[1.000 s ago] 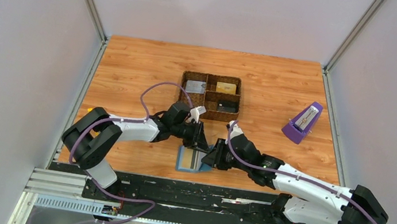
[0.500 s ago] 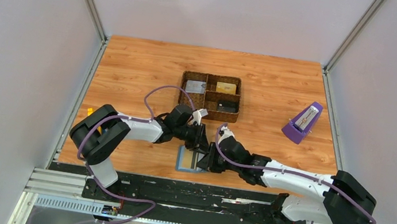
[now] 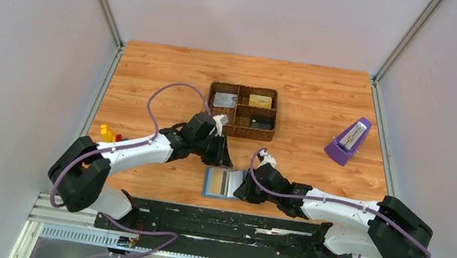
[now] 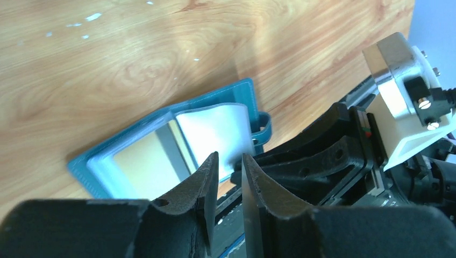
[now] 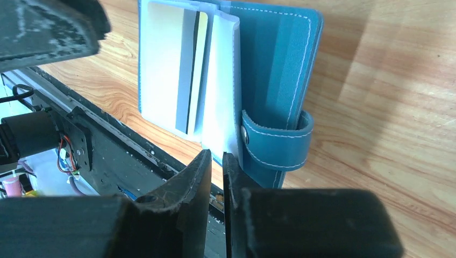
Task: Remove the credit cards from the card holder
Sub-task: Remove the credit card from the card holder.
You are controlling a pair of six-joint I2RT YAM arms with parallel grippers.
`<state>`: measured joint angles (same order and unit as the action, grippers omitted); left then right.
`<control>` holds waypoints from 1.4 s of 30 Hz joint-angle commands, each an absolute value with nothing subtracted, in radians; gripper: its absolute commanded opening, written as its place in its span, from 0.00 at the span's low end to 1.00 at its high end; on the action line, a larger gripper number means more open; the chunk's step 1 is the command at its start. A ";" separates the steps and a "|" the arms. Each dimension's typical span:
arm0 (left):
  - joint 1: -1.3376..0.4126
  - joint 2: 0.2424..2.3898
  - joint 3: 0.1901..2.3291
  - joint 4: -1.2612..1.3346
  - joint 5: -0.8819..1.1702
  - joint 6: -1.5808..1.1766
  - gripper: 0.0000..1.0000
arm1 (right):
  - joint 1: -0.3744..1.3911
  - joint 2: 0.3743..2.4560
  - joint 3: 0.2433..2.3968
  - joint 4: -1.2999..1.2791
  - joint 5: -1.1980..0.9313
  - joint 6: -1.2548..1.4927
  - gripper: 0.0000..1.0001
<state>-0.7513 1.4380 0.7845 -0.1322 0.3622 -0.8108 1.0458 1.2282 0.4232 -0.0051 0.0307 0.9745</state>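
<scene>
The blue card holder (image 3: pixel 217 183) lies open near the table's front edge. In the right wrist view its teal cover (image 5: pixel 274 70) and snap strap face up. A pale yellow credit card (image 5: pixel 200 64) with a dark stripe sits in a light inner pocket. My right gripper (image 3: pixel 244 190) is at the holder's right edge, its jaws (image 5: pixel 216 153) nearly together on the lower edge of a raised light flap (image 4: pixel 215 126). My left gripper (image 3: pixel 220 159) hovers just beyond the holder. Its jaws (image 4: pixel 229 156) stand a little apart with nothing between them.
A brown woven tray (image 3: pixel 248 134) behind the arms holds a silver card (image 3: pixel 223 100), a gold card (image 3: pixel 260 100) and a dark one (image 3: pixel 260 121). A purple metronome (image 3: pixel 348 141) stands at the right. Yellow and red blocks (image 3: pixel 108 133) lie at the left edge.
My left gripper has shifted only a little, near the card holder. My right gripper has come down to the holder's right edge.
</scene>
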 commanded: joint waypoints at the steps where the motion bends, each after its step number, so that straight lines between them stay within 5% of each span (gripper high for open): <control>1: -0.755 1.336 0.779 -0.294 0.237 -0.758 0.30 | 1.036 1.212 0.433 0.048 0.048 0.961 0.16; 20: -0.755 1.292 0.620 -0.176 0.276 -0.776 0.27 | 0.978 1.427 0.643 0.022 -0.077 0.910 0.16; 42: -0.755 1.323 0.557 -0.141 0.263 -0.764 0.18 | 0.897 1.507 0.556 0.164 -0.195 0.868 0.21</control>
<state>-0.7513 1.3098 0.5674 -0.1825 0.2768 -0.7765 0.9031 1.4815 0.5690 0.1032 -0.1856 0.8871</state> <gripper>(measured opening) 0.185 0.205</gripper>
